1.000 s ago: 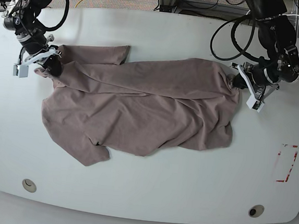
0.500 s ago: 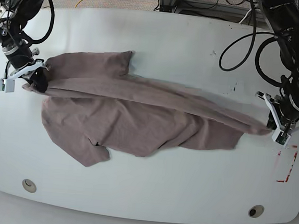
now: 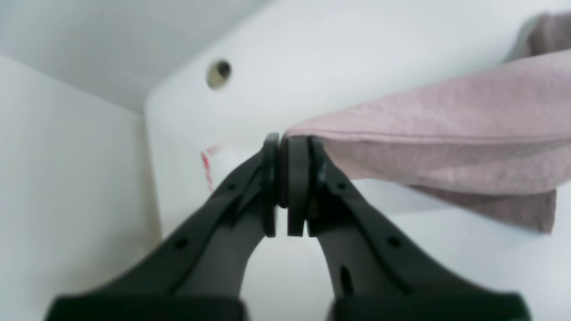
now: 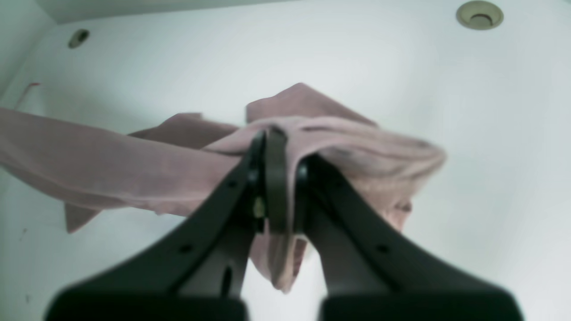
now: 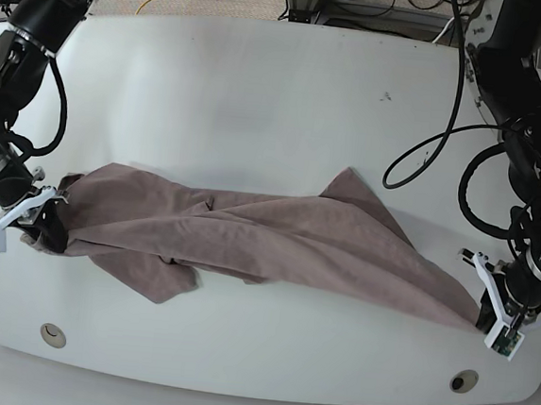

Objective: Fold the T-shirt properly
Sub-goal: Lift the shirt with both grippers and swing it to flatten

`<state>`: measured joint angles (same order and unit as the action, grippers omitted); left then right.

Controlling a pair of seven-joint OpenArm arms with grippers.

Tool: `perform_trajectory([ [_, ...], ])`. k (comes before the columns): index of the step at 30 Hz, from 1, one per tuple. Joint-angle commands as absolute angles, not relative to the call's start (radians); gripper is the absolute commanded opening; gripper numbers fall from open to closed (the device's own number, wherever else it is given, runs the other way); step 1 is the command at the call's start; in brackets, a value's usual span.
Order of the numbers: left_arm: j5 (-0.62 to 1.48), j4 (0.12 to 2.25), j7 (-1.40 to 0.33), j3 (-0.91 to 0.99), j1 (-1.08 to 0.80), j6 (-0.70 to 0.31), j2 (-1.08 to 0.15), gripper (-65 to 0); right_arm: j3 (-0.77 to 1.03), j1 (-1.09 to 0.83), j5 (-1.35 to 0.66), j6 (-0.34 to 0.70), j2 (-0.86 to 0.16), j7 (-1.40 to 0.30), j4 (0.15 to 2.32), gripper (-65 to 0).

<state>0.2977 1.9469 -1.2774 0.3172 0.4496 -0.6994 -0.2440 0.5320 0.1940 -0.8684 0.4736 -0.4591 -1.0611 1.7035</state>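
Both end effectors (image 5: pixel 484 321) (image 5: pixel 49 226) clamp unprinted T-shirt (image 5: pixel 268 235).

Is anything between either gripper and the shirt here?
Nothing visible. The left gripper is shut on a hem corner of the shirt, and the right gripper is shut on bunched cloth at its other end.

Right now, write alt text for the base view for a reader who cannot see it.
A mauve-brown T-shirt is stretched across a white table between two black robot arms, each clamping one end. The left gripper pinches the end at the picture's right, the right gripper the end at its left. A fold of cloth sags onto the table near the front.
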Motion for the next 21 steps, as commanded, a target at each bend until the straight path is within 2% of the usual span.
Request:
perform_trajectory([
  [1,0.302,1.962,-1.256,0.315,0.519,-0.698,-0.255,-63.9,0.492,0.275,-0.895,0.476,-0.512,-1.029,1.673,-65.0],
  [16,0.300,1.959,-1.300,0.315,0.888,-0.698,-0.259,-63.8,0.150,0.826,-0.897,0.476,-0.682,-1.030,1.426,-65.0],
  [21,0.300,1.888,-1.336,0.314,1.050,-0.698,-0.260,-63.8,0.042,0.997,-0.898,0.476,-0.717,-1.030,1.391,-65.0],
])
